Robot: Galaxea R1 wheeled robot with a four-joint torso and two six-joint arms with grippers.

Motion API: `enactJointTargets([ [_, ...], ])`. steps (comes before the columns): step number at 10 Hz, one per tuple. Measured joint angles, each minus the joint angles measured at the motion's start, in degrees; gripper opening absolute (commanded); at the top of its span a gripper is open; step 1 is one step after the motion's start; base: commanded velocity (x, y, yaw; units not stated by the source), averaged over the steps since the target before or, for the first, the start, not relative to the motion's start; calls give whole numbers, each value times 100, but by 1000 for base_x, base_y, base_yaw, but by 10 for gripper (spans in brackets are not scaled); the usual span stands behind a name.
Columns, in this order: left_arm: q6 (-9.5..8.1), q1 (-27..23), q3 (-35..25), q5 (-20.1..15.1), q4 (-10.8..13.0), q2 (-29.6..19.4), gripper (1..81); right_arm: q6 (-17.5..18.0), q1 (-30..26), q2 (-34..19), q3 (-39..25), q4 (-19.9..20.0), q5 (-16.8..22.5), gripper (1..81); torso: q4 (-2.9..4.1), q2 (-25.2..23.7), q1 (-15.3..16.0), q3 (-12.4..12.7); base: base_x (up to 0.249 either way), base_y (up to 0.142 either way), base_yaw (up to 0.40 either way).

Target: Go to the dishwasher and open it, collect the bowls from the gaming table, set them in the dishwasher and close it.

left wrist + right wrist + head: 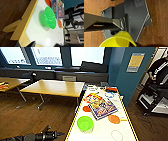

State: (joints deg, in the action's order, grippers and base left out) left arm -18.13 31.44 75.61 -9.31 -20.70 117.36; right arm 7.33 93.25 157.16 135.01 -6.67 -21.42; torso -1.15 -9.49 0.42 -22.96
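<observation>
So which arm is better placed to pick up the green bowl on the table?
Probably the left. The left gripper is empty and reaches toward the green bowl from beside the gaming table. The right wrist view shows a yellow bowl at that gripper.

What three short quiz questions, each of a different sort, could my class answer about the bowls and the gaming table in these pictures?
1. True or false: the green bowl stands on the white top of the gaming table.
2. Multiple choice: what lies beyond the green bowl on the table? A) a colourful flat box B) a laptop C) a kettle
3. Fill in: the right wrist view shows a ____ bowl close to the camera.

Key: 1 true. 2 A. 3 yellow.
</observation>
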Motion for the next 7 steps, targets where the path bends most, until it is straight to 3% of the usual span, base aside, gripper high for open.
enactJointTargets([
  [2, -227, -446, 110, 22, -52, 328, 811, 5, -55, 1, 0, -2, 50, 10, 0, 0, 0, -2, 0, 0, 0],
  [4, -414, -623, 597, -57, -68, 616, 811, 17, -102, 1, 0, -2, 52, 10, 0, 2, 2, -5, 0, 0, 0],
  [7, -555, -892, 1034, -272, -49, 1315, 811, 20, -144, 39, 5, -2, 133, 10, 0, 2, 2, -9, 0, 0, 0],
])
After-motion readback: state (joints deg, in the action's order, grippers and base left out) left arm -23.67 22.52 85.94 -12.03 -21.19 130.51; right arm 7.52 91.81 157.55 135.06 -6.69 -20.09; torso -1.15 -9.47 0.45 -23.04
